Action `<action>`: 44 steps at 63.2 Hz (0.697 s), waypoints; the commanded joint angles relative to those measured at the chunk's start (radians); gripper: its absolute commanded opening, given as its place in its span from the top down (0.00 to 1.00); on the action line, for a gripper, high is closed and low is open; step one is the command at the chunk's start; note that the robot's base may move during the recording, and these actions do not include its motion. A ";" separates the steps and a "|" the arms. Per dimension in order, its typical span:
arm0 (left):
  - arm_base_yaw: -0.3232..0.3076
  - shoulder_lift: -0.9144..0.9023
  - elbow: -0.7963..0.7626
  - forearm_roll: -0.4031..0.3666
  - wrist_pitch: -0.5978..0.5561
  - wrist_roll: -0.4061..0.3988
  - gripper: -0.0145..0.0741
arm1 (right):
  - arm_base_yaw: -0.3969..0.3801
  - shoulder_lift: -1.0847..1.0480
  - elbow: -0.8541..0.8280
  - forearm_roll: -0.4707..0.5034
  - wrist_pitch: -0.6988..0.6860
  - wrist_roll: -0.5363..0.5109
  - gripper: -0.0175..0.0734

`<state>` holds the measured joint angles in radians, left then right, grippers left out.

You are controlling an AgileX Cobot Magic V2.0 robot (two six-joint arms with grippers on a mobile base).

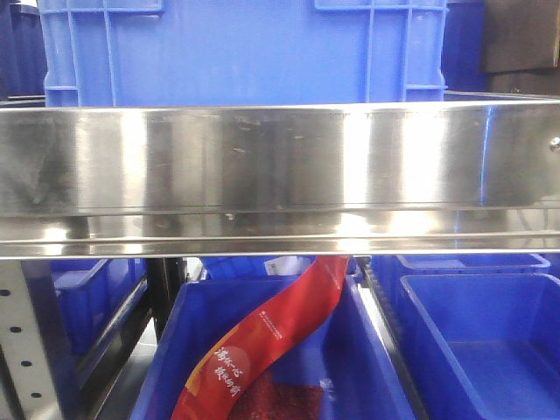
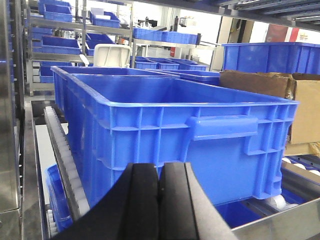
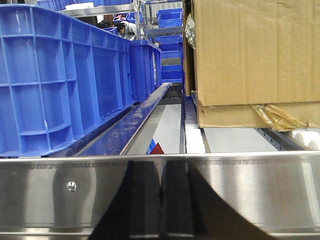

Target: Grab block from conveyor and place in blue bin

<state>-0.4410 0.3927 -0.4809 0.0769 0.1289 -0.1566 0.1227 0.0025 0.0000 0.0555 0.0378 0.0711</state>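
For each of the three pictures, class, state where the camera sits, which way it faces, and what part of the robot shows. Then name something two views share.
Exterior front view: low and level, facing a steel rail; blue bin above, red packet below; no robot part visible.
Left wrist view: behind the left gripper, facing the blue bin's handled end; pads together.
Right wrist view: behind the right gripper, looking along a roller lane past a cardboard box; pads together.
Shared: both wrist views show the blue bin and the cardboard box.
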 commanded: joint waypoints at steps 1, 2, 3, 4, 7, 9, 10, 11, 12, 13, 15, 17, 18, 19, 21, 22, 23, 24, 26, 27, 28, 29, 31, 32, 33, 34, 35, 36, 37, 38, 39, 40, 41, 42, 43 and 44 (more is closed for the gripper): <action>-0.001 -0.006 0.002 -0.006 -0.013 -0.008 0.96 | -0.006 -0.002 0.000 -0.002 -0.046 -0.009 0.98; -0.001 -0.006 0.002 -0.006 -0.013 -0.008 0.96 | -0.006 -0.002 0.000 -0.002 -0.050 -0.009 0.98; -0.001 -0.006 0.002 -0.006 -0.013 -0.008 0.96 | -0.006 -0.002 0.000 -0.002 -0.052 -0.009 0.98; -0.001 -0.006 0.002 -0.006 -0.013 -0.008 0.96 | -0.006 -0.002 0.000 -0.002 -0.053 -0.009 0.98; -0.001 -0.006 0.002 -0.006 -0.013 -0.008 0.96 | -0.006 -0.002 0.000 -0.002 -0.054 -0.009 0.98; -0.001 -0.006 0.002 -0.006 -0.013 -0.008 0.96 | -0.006 -0.002 0.000 -0.002 -0.054 -0.009 0.98; -0.001 -0.006 0.002 -0.006 -0.013 -0.008 0.96 | -0.006 -0.002 0.000 -0.002 -0.054 -0.009 0.98; -0.001 -0.006 0.002 -0.006 -0.013 -0.008 0.96 | -0.006 -0.002 0.000 -0.002 -0.054 -0.009 0.98; -0.001 -0.006 0.002 -0.006 -0.013 -0.008 0.96 | -0.006 -0.002 0.000 -0.002 -0.054 -0.009 0.98; -0.001 -0.006 0.002 -0.006 -0.013 -0.008 0.96 | -0.006 -0.002 0.000 -0.002 -0.054 -0.009 0.98; -0.001 -0.006 0.002 -0.006 -0.013 -0.008 0.96 | -0.006 -0.002 0.000 -0.002 -0.054 -0.009 0.98; -0.001 -0.006 0.002 -0.006 -0.013 -0.008 0.96 | -0.006 -0.002 0.000 -0.002 -0.054 -0.009 0.98; -0.001 -0.006 0.002 -0.006 -0.013 -0.008 0.96 | -0.006 -0.002 0.000 -0.002 -0.054 -0.009 0.98; -0.001 -0.006 0.002 -0.006 -0.013 -0.008 0.96 | -0.006 -0.002 0.000 -0.002 -0.054 -0.009 0.98; -0.001 -0.006 0.002 -0.006 -0.013 -0.008 0.96 | -0.006 -0.002 0.000 -0.002 -0.054 -0.009 0.98; -0.001 -0.006 0.002 -0.006 -0.013 -0.008 0.96 | -0.006 -0.002 0.000 -0.002 -0.054 -0.009 0.98; -0.001 -0.006 0.002 -0.006 -0.013 -0.008 0.96 | -0.006 -0.002 0.000 -0.002 -0.054 -0.009 0.98; -0.001 -0.006 0.002 -0.006 -0.013 -0.008 0.96 | -0.006 -0.002 0.000 -0.002 -0.054 -0.009 0.98; -0.001 -0.006 0.002 -0.006 -0.013 -0.008 0.96 | -0.006 -0.002 0.000 -0.002 -0.054 -0.009 0.98; -0.001 -0.006 0.002 -0.006 -0.013 -0.008 0.96 | -0.006 -0.002 0.000 -0.002 -0.054 -0.009 0.98; -0.001 -0.006 0.002 -0.006 -0.013 -0.008 0.96 | -0.006 -0.002 0.000 -0.002 -0.054 -0.009 0.98; -0.001 -0.006 0.002 -0.006 -0.013 -0.008 0.96 | -0.006 -0.002 0.000 -0.002 -0.054 -0.009 0.98; -0.001 -0.006 0.002 -0.006 -0.013 -0.008 0.96 | -0.006 -0.002 0.000 -0.002 -0.054 -0.009 0.98; -0.001 -0.006 0.002 -0.006 -0.013 -0.008 0.96 | -0.006 -0.002 0.000 -0.002 -0.054 -0.009 0.98; -0.001 -0.006 0.002 -0.006 -0.013 -0.008 0.96 | -0.006 -0.002 0.000 -0.002 -0.054 -0.009 0.98; -0.001 -0.006 0.002 -0.006 -0.013 -0.008 0.96 | -0.006 -0.002 0.000 -0.002 -0.054 -0.009 0.98; -0.001 -0.006 0.002 -0.006 -0.013 -0.008 0.96 | -0.006 -0.002 0.000 -0.002 -0.054 -0.009 0.98; -0.001 -0.006 0.002 -0.006 -0.013 -0.008 0.96 | -0.006 -0.002 0.000 -0.002 -0.054 -0.009 0.98; -0.001 -0.006 0.002 -0.006 -0.013 -0.008 0.96 | -0.006 -0.002 0.000 -0.002 -0.054 -0.009 0.98; -0.001 -0.006 0.002 -0.006 -0.013 -0.008 0.96 | -0.006 -0.002 0.000 -0.002 -0.054 -0.009 0.98; -0.001 -0.006 0.002 -0.006 -0.013 -0.008 0.96 | -0.006 -0.002 0.000 -0.002 -0.054 -0.009 0.98; -0.001 -0.006 0.002 -0.006 -0.013 -0.008 0.96 | -0.006 -0.002 0.000 -0.002 -0.054 -0.009 0.98; -0.001 -0.006 0.002 -0.006 -0.013 -0.008 0.96 | -0.006 -0.002 0.000 -0.002 -0.054 -0.009 0.98; -0.001 -0.006 0.002 -0.006 -0.013 -0.008 0.96 | -0.006 -0.002 0.000 -0.002 -0.054 -0.009 0.98; -0.001 -0.006 0.002 -0.006 -0.013 -0.008 0.96 | -0.006 -0.002 0.000 -0.002 -0.054 -0.009 0.98; -0.001 -0.006 0.002 -0.006 -0.013 -0.008 0.96 | -0.006 -0.002 0.000 -0.002 -0.054 -0.009 0.98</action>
<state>-0.4410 0.3927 -0.4809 0.0769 0.1289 -0.1566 0.1212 0.0025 0.0000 0.0555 0.0085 0.0711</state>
